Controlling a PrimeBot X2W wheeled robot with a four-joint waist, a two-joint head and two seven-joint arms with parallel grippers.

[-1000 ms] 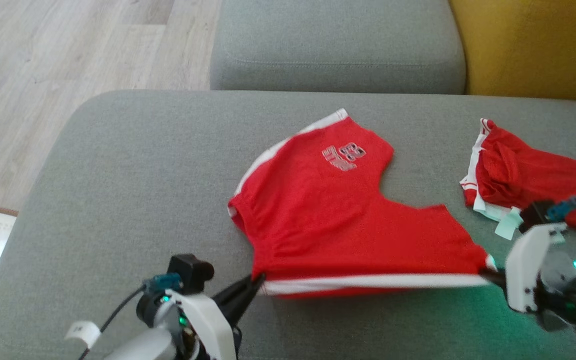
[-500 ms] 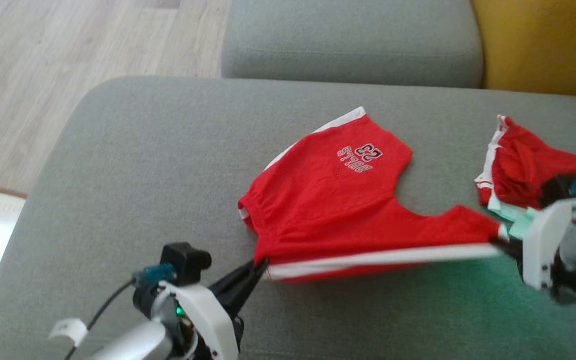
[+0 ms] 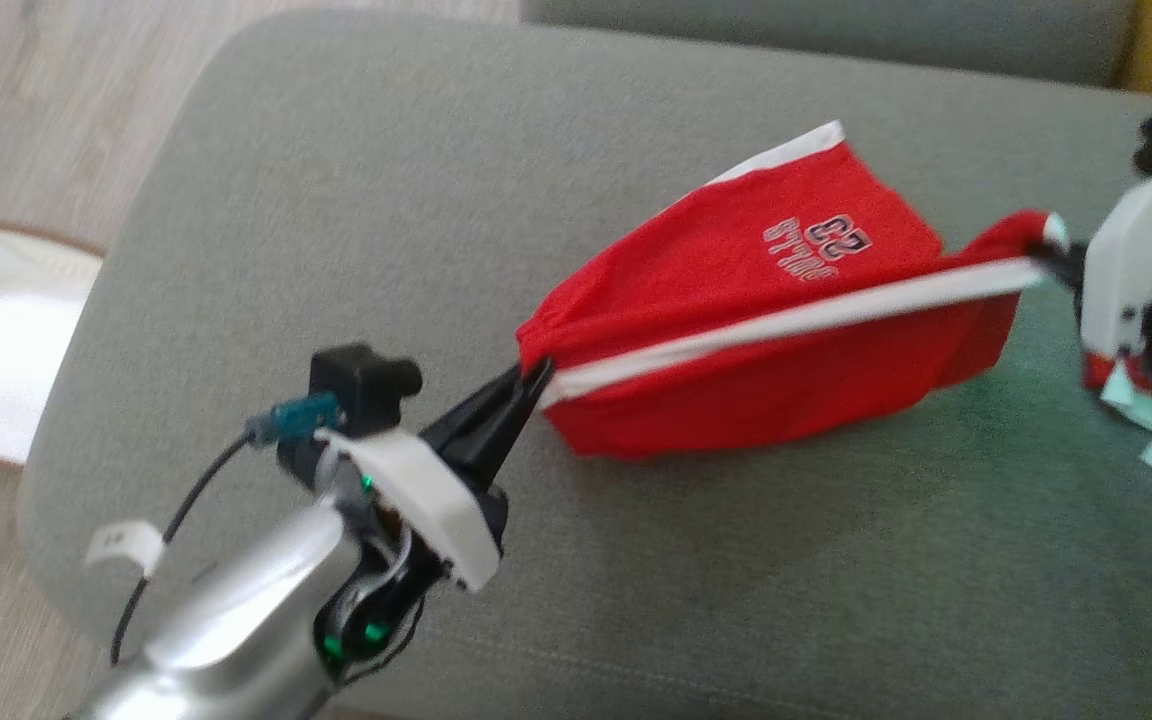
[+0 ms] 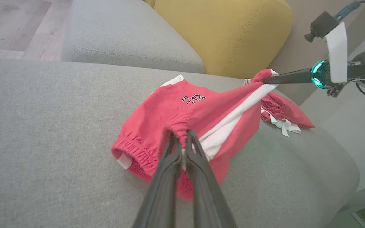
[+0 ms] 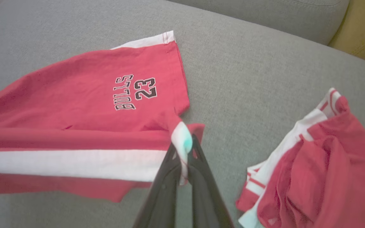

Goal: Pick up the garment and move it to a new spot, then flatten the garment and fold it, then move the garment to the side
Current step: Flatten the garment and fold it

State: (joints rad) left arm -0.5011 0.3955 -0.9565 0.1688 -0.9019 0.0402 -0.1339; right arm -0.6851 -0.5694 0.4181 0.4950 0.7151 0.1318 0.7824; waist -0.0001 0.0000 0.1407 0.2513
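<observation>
Left gripper (image 3: 536, 372) and right gripper (image 3: 1041, 255), both pinched shut on red jersey shorts with white side stripe (image 3: 736, 300).
Stretched between the two grips by gathered waistband and leg hem; near side raised, far leg, printed BULLS 23, resting on grey fabric sofa seat (image 3: 336, 200). Just beside, at right: crumpled red-and-white garment (image 5: 322, 164). Behind: yellow cushion (image 4: 227, 31).

The left gripper (image 3: 534, 376) reaches up from the lower left and the right gripper (image 3: 1048, 256) comes in from the right, well apart. Both pairs of fingers (image 4: 166, 171) are pinched tight on the garment (image 3: 736, 290).
</observation>
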